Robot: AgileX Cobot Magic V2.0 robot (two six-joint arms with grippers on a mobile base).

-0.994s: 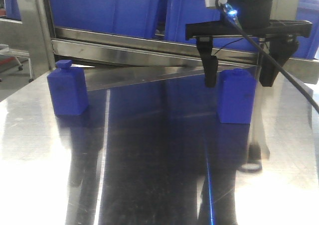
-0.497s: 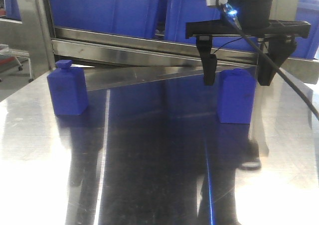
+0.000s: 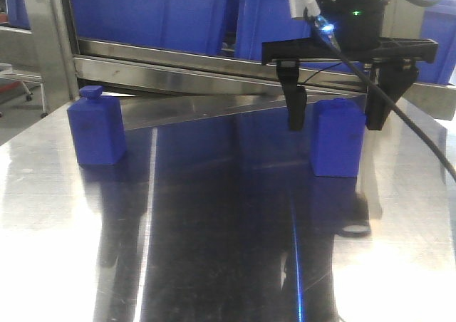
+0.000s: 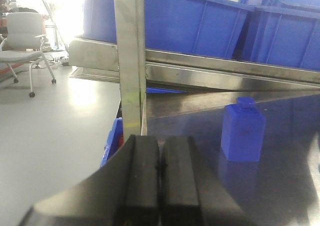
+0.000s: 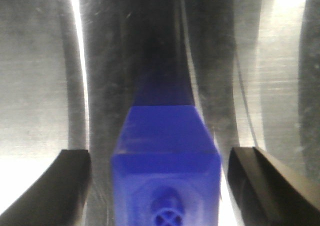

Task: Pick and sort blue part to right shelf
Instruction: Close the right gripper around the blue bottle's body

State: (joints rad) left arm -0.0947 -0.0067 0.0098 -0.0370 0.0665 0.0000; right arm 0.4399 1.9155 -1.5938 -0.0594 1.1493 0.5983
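Exterior front-facing view: the right end effector (image 3: 335, 121) hangs with its two black fingers (image 3: 296, 112) spread apart on either side of a blue part (image 3: 338, 144). This part stands upright on the shiny steel table (image 3: 214, 229), just in front of the right shelf (image 3: 185, 55). The arm above is cut off by the frame. The blurred right wrist view shows a gap between the part and each finger. A second blue part (image 3: 97, 130) stands well apart at the table's left. In the left wrist view, the left end effector (image 4: 160, 186) has its fingers pressed together.
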